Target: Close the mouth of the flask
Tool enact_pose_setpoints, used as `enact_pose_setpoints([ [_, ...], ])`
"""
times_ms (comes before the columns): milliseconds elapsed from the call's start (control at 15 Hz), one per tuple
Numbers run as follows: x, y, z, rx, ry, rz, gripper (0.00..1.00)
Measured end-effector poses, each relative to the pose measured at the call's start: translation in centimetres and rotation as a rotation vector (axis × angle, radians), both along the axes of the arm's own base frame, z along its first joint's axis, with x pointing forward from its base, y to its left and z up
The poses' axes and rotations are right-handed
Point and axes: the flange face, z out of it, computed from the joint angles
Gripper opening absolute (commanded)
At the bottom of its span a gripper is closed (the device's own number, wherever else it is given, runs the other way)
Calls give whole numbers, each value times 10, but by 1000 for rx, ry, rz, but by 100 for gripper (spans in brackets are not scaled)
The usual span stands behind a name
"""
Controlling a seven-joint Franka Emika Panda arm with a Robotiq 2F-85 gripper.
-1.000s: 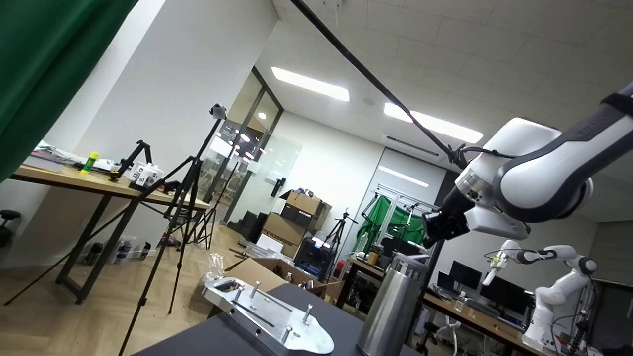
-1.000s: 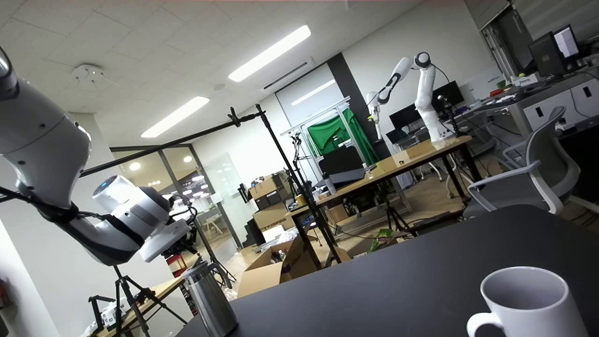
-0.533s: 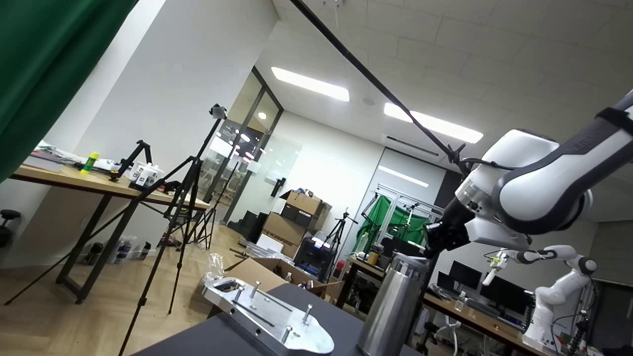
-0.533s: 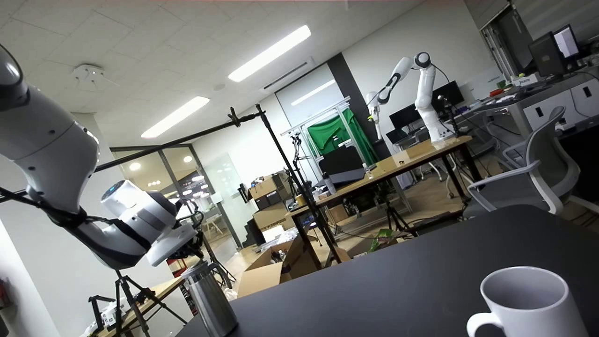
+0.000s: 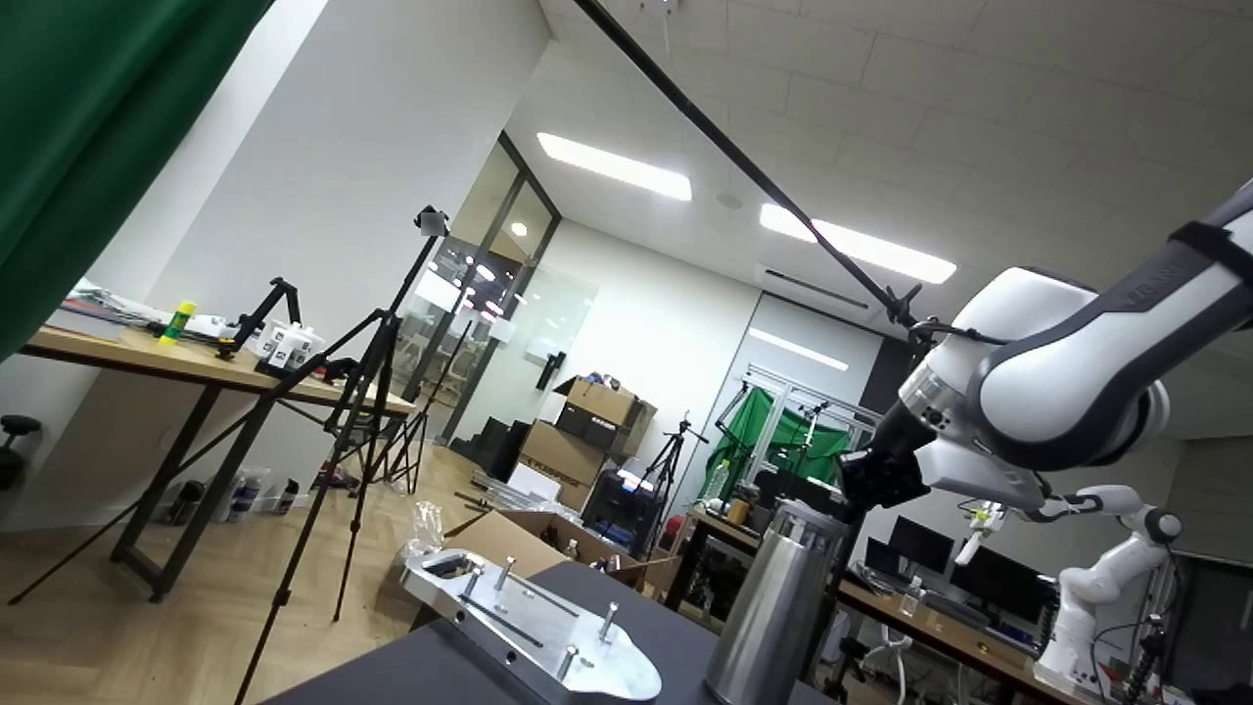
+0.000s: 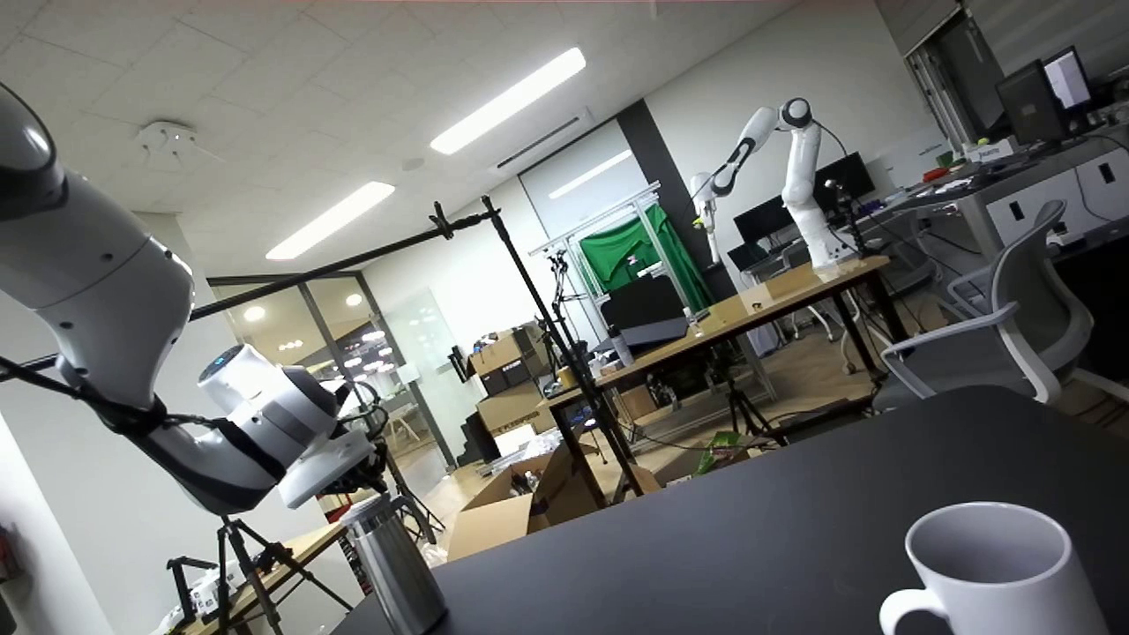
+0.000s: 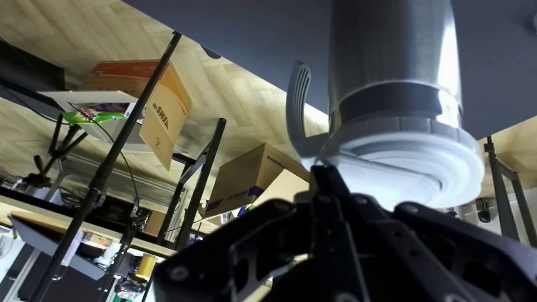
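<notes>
Even Light Overhead, Glare Up Close

In an exterior view, ceiling panels burn near-white at twelve and two o'clock, while the curtain at ten o'clock lies in deep green shade. In an exterior view, the mug at four o'clock takes soft, greyish light, its inside shaded. In the wrist view, cold glare bleaches the mouth of the flask at three o'clock, and a hard highlight streaks the steel toward two. The gripper, at five o'clock, is near-black and slightly blurred.
</notes>
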Motion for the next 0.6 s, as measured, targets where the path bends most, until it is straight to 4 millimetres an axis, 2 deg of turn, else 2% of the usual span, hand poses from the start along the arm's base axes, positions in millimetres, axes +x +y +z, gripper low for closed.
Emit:
enact_pose_setpoints([
  [267, 1, 1, 1, 28, 14, -23, 0],
  [333, 1, 1, 1, 34, 15, -28, 26],
  [400, 2, 1, 2, 35, 13, -30, 26],
  [467, 3, 0, 5, 33, 7, -32, 31],
  [600, 6, -6, 17, 13, -13, -42, 46],
])
